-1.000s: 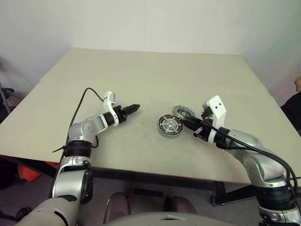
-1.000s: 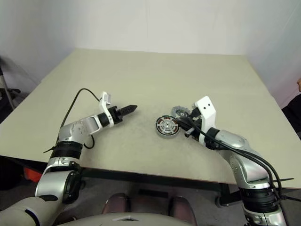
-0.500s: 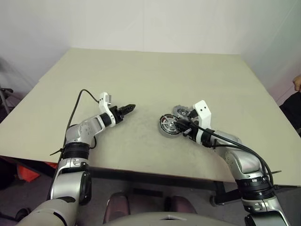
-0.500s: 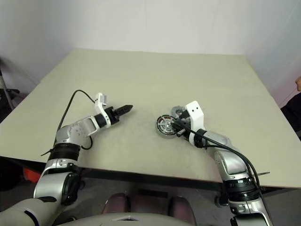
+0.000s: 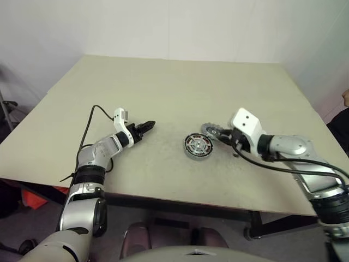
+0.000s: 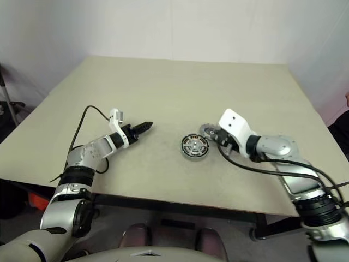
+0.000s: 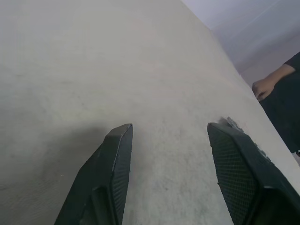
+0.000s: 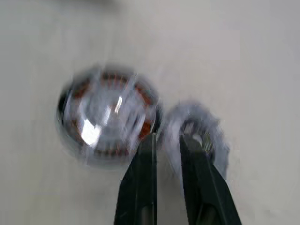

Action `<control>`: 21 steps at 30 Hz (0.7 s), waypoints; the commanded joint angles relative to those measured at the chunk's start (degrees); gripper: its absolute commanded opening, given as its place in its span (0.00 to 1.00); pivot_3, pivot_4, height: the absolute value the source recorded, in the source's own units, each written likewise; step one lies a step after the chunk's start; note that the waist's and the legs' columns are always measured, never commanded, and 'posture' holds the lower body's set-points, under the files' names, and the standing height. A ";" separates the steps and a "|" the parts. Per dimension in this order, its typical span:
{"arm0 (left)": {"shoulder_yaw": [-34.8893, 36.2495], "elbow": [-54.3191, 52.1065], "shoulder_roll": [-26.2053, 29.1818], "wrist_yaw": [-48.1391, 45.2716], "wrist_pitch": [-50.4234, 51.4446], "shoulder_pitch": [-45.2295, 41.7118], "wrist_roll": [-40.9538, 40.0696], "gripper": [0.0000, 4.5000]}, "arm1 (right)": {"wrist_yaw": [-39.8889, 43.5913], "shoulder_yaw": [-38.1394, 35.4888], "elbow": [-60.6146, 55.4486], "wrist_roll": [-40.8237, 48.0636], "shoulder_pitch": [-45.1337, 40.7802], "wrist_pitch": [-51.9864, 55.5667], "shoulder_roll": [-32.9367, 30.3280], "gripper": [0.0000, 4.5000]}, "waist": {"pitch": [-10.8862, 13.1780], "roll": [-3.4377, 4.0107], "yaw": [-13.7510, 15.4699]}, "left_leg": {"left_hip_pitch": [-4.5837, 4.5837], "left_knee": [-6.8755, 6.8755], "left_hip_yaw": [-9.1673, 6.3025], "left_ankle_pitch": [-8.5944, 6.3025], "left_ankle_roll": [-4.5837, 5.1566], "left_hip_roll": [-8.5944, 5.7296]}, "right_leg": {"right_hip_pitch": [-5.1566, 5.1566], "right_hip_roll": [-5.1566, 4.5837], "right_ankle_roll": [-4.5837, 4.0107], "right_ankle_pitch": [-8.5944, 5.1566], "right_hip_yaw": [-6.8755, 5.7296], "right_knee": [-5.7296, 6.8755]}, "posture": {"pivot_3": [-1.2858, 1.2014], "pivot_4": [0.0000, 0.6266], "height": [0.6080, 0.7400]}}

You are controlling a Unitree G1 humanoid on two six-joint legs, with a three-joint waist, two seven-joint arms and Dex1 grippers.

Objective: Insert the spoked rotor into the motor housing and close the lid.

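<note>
the motor housing (image 5: 198, 146) sits mid-table with the spoked rotor (image 8: 108, 115) seated inside it, in the same spot as a second ago. the lid (image 5: 213, 131) lies just beside it, as before. the right gripper (image 8: 168, 140) has swung outward, jaws nearly together over the lid's edge, gripping nothing clearly. the left gripper (image 7: 171, 136) hovers spread and empty, well apart.

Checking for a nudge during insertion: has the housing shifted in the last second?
No. The housing lies at the same spot on the table, still just left of the lid.
</note>
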 commanded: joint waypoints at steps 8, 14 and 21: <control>0.55 0.82 -0.46 0.97 -3.93 -0.95 1.04 0.60 | 19.31 12.41 19.06 -15.64 -21.35 -32.49 -1.49 0.54 | 0.00 -0.01 -0.83 | -0.04 0.17 0.02 -0.14 0.28 0.05 | -0.03 0.05 -0.09 0.04 0.02 0.26 | 0.52 0.00 1.00; 1.25 -1.89 -0.78 2.49 -3.72 1.12 0.36 0.60 | 19.86 17.35 32.22 -22.20 -28.58 -43.13 5.28 0.54 | 0.00 -0.02 -0.45 | -0.52 1.01 0.00 -0.38 0.74 0.14 | -0.24 -0.01 -0.12 0.06 -0.12 0.34 | 0.52 0.00 1.00; 2.19 -4.77 -0.27 3.61 -2.65 2.84 -0.18 0.60 | 19.40 18.52 39.94 -26.34 -31.58 -51.22 6.68 0.54 | 0.01 -0.03 -0.51 | -0.82 1.44 -0.02 -0.57 1.02 0.06 | -0.29 -0.20 -0.13 0.07 -0.18 0.41 | 0.52 0.00 1.00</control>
